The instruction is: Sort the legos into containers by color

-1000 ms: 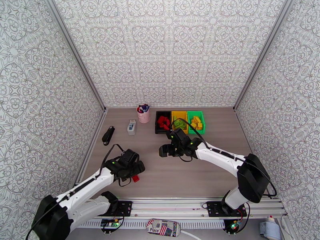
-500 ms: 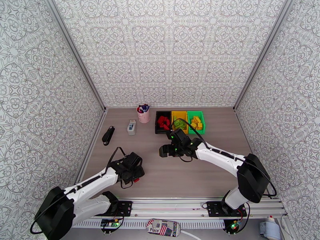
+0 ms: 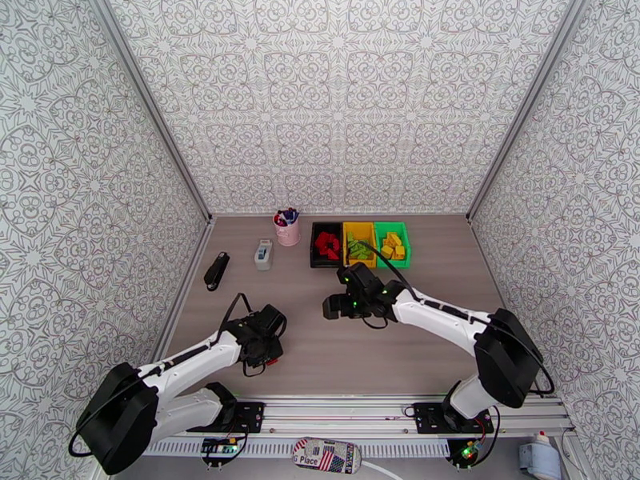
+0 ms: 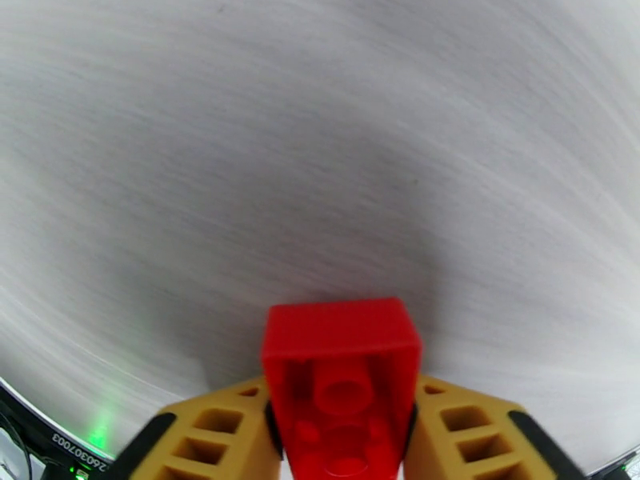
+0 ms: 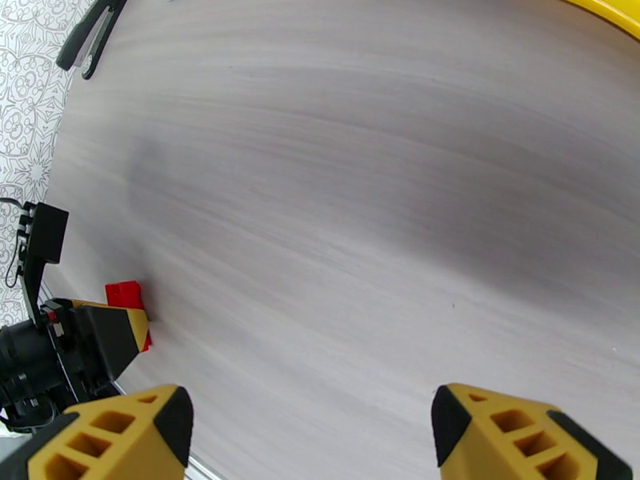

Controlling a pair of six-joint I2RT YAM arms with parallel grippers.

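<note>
My left gripper (image 3: 270,359) is down at the table near the front left, shut on a red lego (image 3: 274,362). The left wrist view has this red lego (image 4: 342,370) clamped between the yellow fingers (image 4: 216,442), its hollow underside facing the camera. My right gripper (image 3: 330,306) hovers open mid-table with nothing between its fingers (image 5: 112,438). At the back stand the containers: a black bin (image 3: 326,226) with red legos (image 3: 326,245), a yellow bin (image 3: 359,226) with green legos (image 3: 360,250), and a green bin (image 3: 392,226) with yellow legos (image 3: 393,246).
A pink cup of pens (image 3: 287,228) stands left of the bins. A white-and-blue box (image 3: 263,254) and a black stapler-like tool (image 3: 216,270) lie further left. Patterned walls enclose the table on three sides.
My left gripper has shut on the red lego and sunk lower toward the table. The right gripper has drifted slightly toward the front, still open.
</note>
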